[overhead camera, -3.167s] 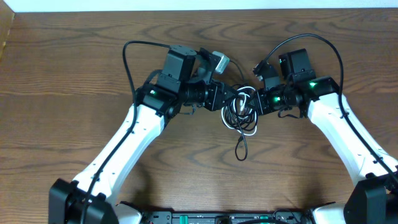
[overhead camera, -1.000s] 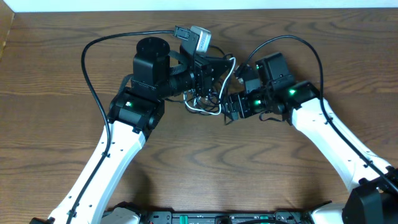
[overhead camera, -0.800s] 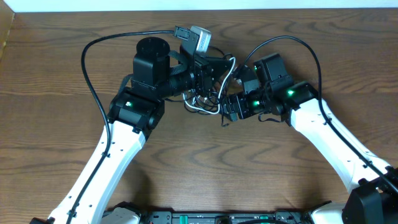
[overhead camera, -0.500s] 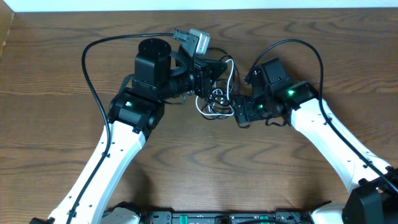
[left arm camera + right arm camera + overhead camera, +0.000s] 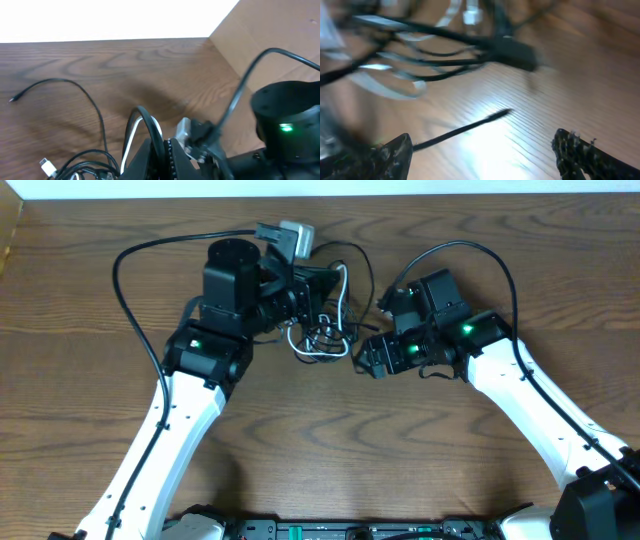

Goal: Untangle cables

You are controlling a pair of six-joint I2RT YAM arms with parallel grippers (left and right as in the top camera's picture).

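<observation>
overhead first: got the thin black and whitish cables [image 5: 320,340] bunched in a messy knot hanging above the brown wood-grain desk [image 5: 330,450], right between the two arms. can see the left claw [image 5: 325,283] sitting at the far side of that knot, with a couple of strands looping up into it. over on the left wrist cam, looks pinched fully closed on one black and one white loop, both arching up out of the tips. also spotted there: a loose black strand trailing off through the air to a tiny plug end [image 5: 12,99], plus a small white connector [image 5: 47,165] down by the rest of the pile. right claw [image 5: 366,360] parked just beside the near-right edge of the knot in overhead, can't tell if touching. right wrist cam pretty blurry, but shows its fingers [image 5: 390,152] spread wide apart with nothing gripped, just one black strand hanging in the air ahead of the gap and the tangle further on.
</observation>
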